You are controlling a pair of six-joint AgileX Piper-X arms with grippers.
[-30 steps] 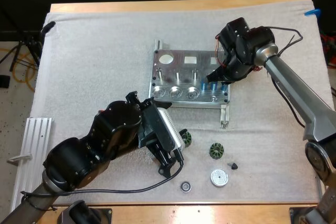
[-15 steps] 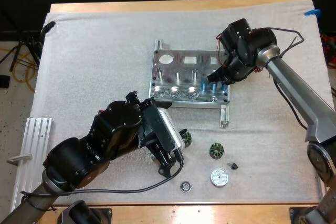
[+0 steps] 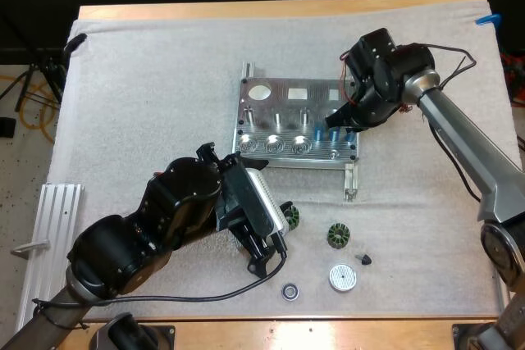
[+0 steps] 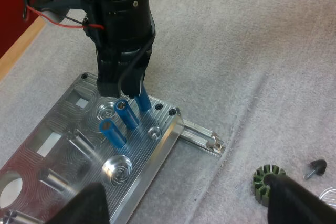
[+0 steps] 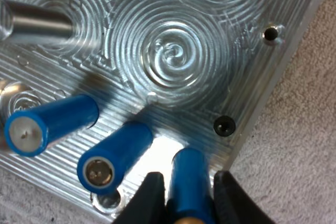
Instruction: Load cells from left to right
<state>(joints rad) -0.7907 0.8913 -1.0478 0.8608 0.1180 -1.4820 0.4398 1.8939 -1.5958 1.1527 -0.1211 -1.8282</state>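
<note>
A metal fixture (image 3: 283, 133) (image 4: 134, 153) (image 5: 173, 51) lies on the mat's middle. Two blue cylinders (image 4: 113, 132) (image 4: 127, 114) (image 5: 50, 121) (image 5: 115, 156) stand upright in its near right corner. My right gripper (image 3: 338, 126) (image 4: 128, 85) (image 5: 184, 203) is shut on a third blue cylinder (image 4: 143, 102) (image 5: 190, 179), held at the fixture's right corner beside those two. My left gripper (image 3: 267, 245) (image 4: 189, 208) hovers open in front of the fixture, with nothing between its fingers.
Small parts lie on the mat in front of the fixture: two green toothed rings (image 3: 340, 236) (image 3: 290, 216) (image 4: 268, 181), a black cone (image 3: 366, 259) (image 4: 317, 167), a white disc (image 3: 344, 277), a small ring (image 3: 289, 291). An aluminium rail (image 3: 56, 219) lies at the left.
My right arm has crept slightly to the right with the blue cylinder still in its grip. The left arm has stayed put.
</note>
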